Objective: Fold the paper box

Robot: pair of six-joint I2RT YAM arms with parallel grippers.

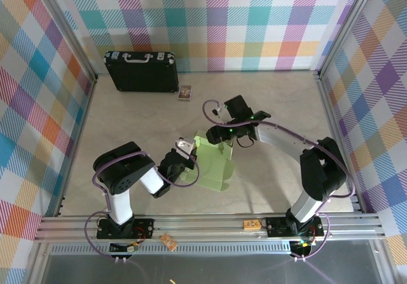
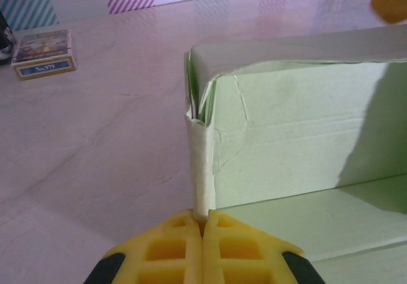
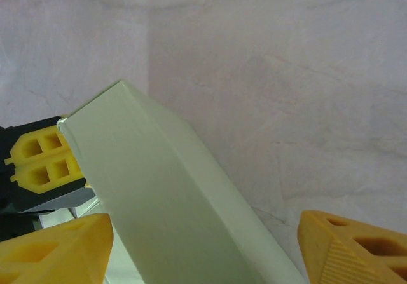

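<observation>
Logged pale marbled table [image 1: 127,128], fenced by plaid walls. Noted left arm [image 1: 124,169] and right arm [image 1: 318,169], both reaching in from the near rail and stopping short of the black briefcase [image 1: 141,71].

Found the briefcase lying flat against the far wall, with a silver handle along its far edge.

Found the paper box [image 1: 213,163] [image 2: 286,138] [image 3: 165,195] well apart from the briefcase, nearer the arm bases and to its right. Pale green card, partly formed: one long panel raised over a floor panel, and a rounded-tab flap spread flat on the side away from the briefcase. Wrinkled at the raised corner.

Found right gripper [image 1: 219,131] [image 3: 203,246] at the box edge facing the briefcase wall. Released: yellow fingers [image 3: 356,246] spread wide on either side of the slanted panel, with a clear gap at one finger. Could not determine contact at the other.

Found left gripper [image 1: 183,150] [image 2: 202,223] [image 3: 44,163] at the box corner closest to the briefcase. Clenched flat on a thin strip of the green card at that corner.

Noted small card pack [image 1: 185,93] [image 2: 43,54] just beside the briefcase's right end.
</observation>
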